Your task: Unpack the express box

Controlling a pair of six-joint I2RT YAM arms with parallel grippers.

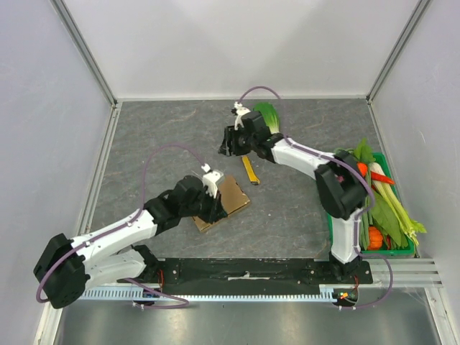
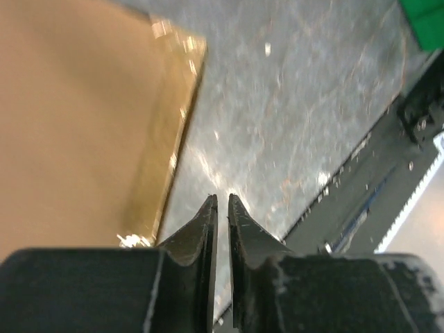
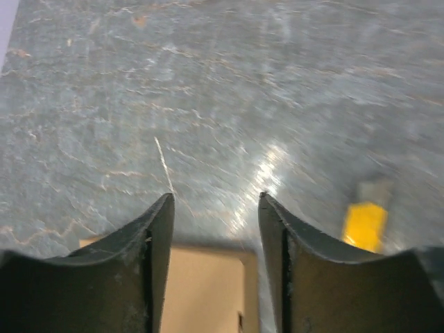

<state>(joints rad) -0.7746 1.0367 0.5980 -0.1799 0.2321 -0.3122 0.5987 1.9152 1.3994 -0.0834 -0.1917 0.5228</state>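
The express box (image 1: 236,195) is a flat brown cardboard box lying on the grey table, left of centre. My left gripper (image 1: 215,208) is over its near-left part. In the left wrist view the box (image 2: 83,125) fills the left side, and the gripper (image 2: 222,198) is shut and empty, its tips just past the box's edge; I cannot tell if it touches. My right gripper (image 1: 228,144) hovers farther back, open and empty (image 3: 215,198). Tan cardboard (image 3: 205,291), apparently the box, shows low between its fingers.
A yellow utility knife (image 1: 250,171) lies between the box and the right gripper, and shows in the right wrist view (image 3: 364,225). A bok choy (image 1: 267,115) lies behind the right gripper. A green crate (image 1: 408,251) of vegetables stands at the right edge.
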